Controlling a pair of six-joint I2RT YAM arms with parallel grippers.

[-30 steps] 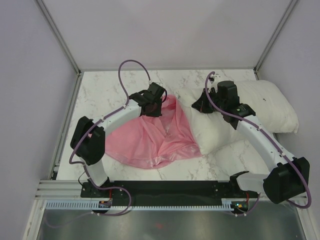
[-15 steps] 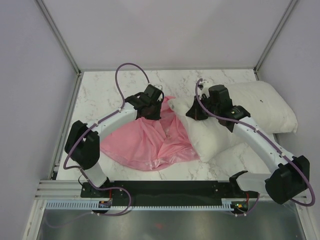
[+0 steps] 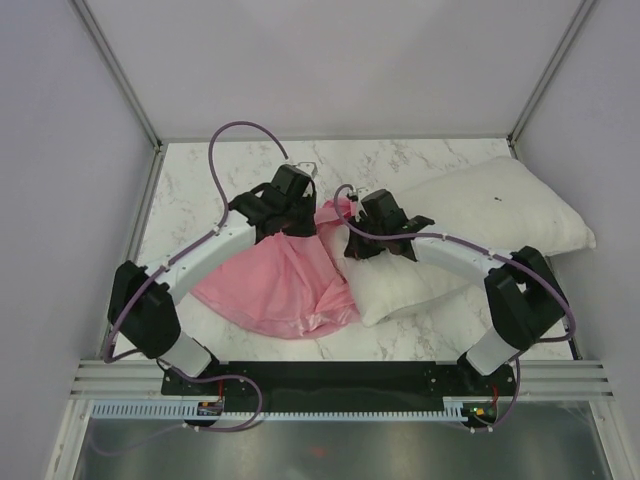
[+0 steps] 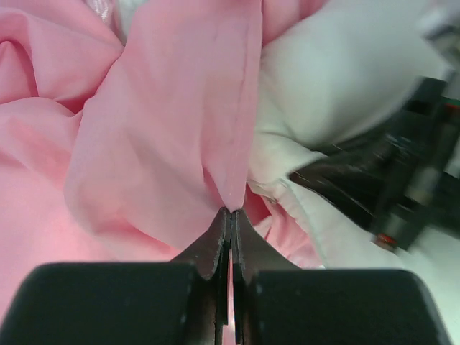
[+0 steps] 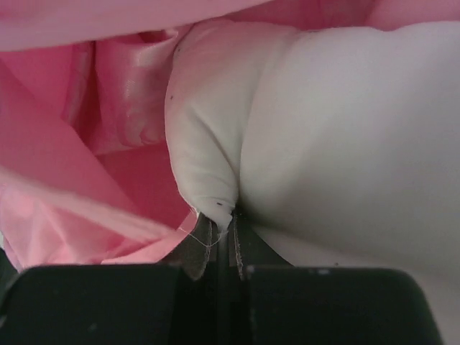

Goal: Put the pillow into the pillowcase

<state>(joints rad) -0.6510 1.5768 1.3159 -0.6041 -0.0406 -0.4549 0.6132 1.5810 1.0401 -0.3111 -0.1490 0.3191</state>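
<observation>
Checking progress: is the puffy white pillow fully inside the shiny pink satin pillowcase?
No, most of the pillow lies outside the pillowcase.

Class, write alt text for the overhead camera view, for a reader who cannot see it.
Over a marble table, the left gripper is shut on an edge of a crumpled pink pillowcase, and the right gripper is shut on a corner of a white pillow beside it. Most of the pillow lies outside the case, stretching right.
</observation>
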